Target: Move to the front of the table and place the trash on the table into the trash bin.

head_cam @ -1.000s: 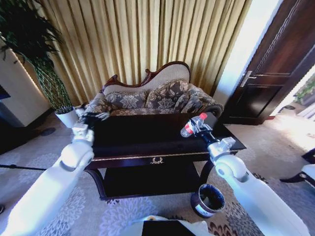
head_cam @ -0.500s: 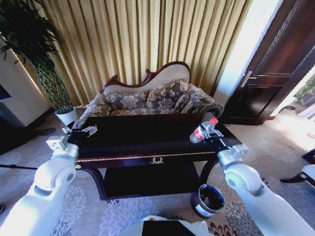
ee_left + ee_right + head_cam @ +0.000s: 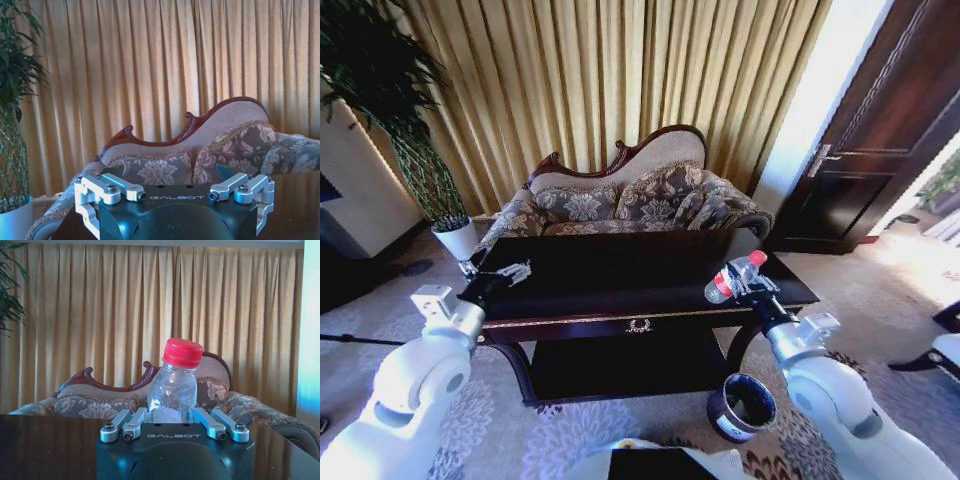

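Right gripper (image 3: 745, 283): closed on the bottle (image 3: 735, 274), gripping the body below the red cap; it hangs above the table's right front part.
Left gripper (image 3: 513, 272): holds nothing, its links spread in the left wrist view; it hovers over the table's left edge.
Bottle: clear, red-capped, tilted with the cap up and to the right, lifted off the table (image 3: 620, 270); in the right wrist view (image 3: 173, 382) it sits centred between the finger links.
Bin (image 3: 742, 406): on the carpet below the table's right front corner, mouth open and dark-lined.
Step in hand (judged): carrying the bottle from the table toward the bin.
How to do it well: keep the grip firm, since a smooth bottle could slip; clear the table's front edge and leg before lowering; centre the bottle over the bin's mouth, then release low so it does not bounce off the rim.
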